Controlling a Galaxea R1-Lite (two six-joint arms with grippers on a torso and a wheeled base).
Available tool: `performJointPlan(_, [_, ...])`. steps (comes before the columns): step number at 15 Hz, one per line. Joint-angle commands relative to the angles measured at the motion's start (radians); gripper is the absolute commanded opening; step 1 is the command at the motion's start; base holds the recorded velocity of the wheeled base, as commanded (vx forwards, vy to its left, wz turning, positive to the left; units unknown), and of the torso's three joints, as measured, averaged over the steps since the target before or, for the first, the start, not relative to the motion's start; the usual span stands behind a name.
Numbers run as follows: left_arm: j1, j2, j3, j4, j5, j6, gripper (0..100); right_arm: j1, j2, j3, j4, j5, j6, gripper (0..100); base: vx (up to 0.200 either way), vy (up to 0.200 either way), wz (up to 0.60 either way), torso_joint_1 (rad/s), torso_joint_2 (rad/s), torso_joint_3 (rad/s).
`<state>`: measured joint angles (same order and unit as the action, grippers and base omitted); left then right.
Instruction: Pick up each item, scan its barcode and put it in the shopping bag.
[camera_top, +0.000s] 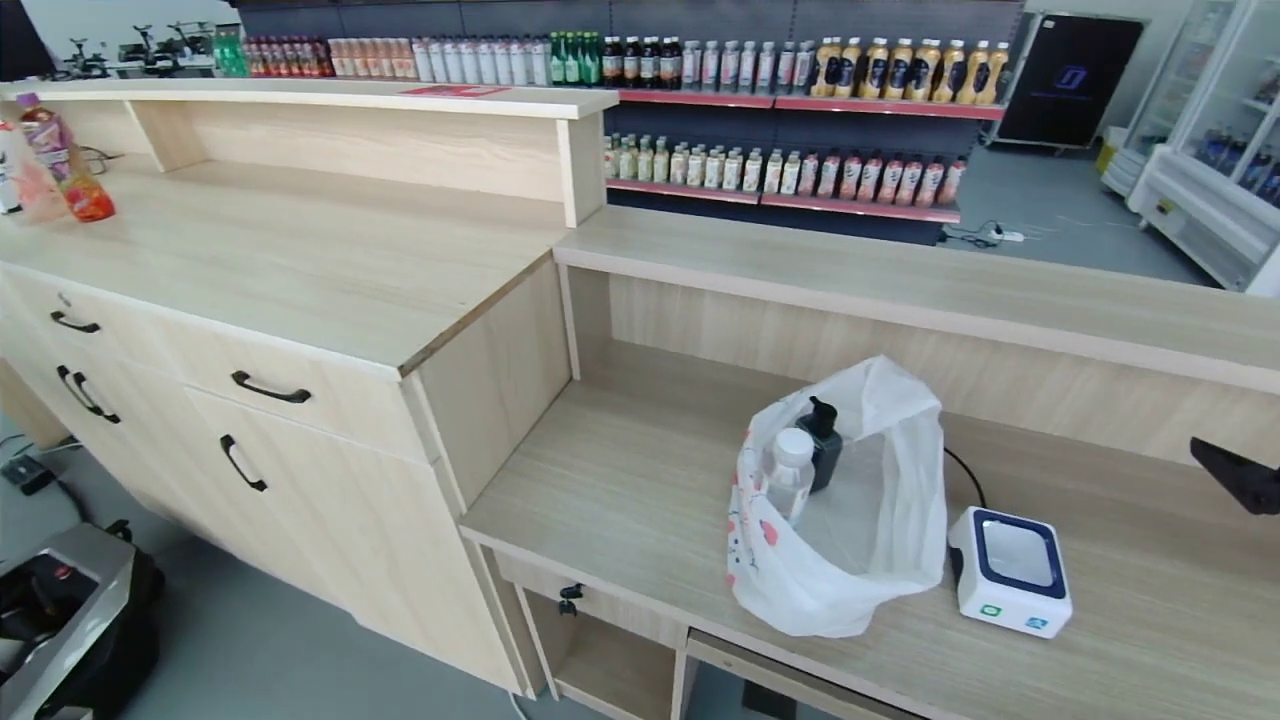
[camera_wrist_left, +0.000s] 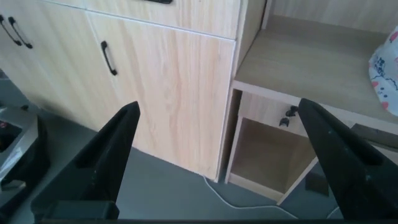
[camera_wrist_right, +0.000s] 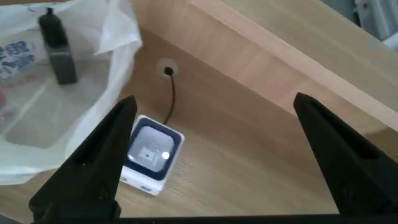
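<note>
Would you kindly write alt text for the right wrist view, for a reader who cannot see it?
The open right gripper hangs above a wooden counter, near a white barcode scanner. Beside the scanner, a white shopping bag holds a dark pump bottle.

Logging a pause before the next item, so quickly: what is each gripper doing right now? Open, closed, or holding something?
Left gripper: open, holding nothing.
Right gripper: open, holding nothing.
</note>
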<state>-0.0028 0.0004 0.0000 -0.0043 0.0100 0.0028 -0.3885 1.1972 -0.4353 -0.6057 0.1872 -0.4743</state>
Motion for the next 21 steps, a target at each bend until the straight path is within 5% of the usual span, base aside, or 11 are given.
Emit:
performJointPlan(1, [0.0, 0.0, 0.0, 0.0, 0.001, 0.0, 100, -0.122, -0.021, 0.018, 0.004, 0.0, -0.021, 100, 0.0, 0.0, -0.6, -0.002, 0.01, 0.012])
performJointPlan(2, [0.0, 0.0, 0.0, 0.0, 0.001, 0.0, 100, -0.128, -0.018, 0.018, 0.004, 0.0, -0.021, 100, 0.0, 0.0, -0.6, -0.002, 0.0, 0.002])
performJointPlan(5, [0.0, 0.0, 0.0, 0.0, 0.001, 0.0, 100, -0.336, 0.142, 0.023, -0.111, 0.008, -0.029, 100, 0.0, 0.0, -0.6, 0.002, 0.0, 0.009])
performJointPlan(8, [0.0, 0.0, 0.0, 0.0, 0.001, 0.0, 100, -0.386, 0.259, 0.026, -0.289, 0.044, -0.023, 100, 0.0, 0.0, -0.6, 0.001, 0.0, 0.002])
performJointPlan(13, [0.0, 0.0, 0.0, 0.0, 0.001, 0.0, 100, -0.489, 0.358, 0.032, -0.281, 0.052, 0.069, 100, 0.0, 0.0, -0.12, 0.001, 0.0, 0.0])
performJointPlan(18, [0.0, 0.0, 0.0, 0.0, 0.001, 0.0, 100, -0.52, 0.544, 0.003, -0.378, 0.195, 0.097, 100, 0.0, 0.0, 0.0, 0.0, 0.0, 0.0])
performJointPlan(21, [0.0, 0.0, 0.0, 0.0, 0.001, 0.0, 100, -0.458, 0.63, -0.04, -0.47, 0.248, 0.091, 100, 0.0, 0.0, 0.0, 0.0, 0.0, 0.0])
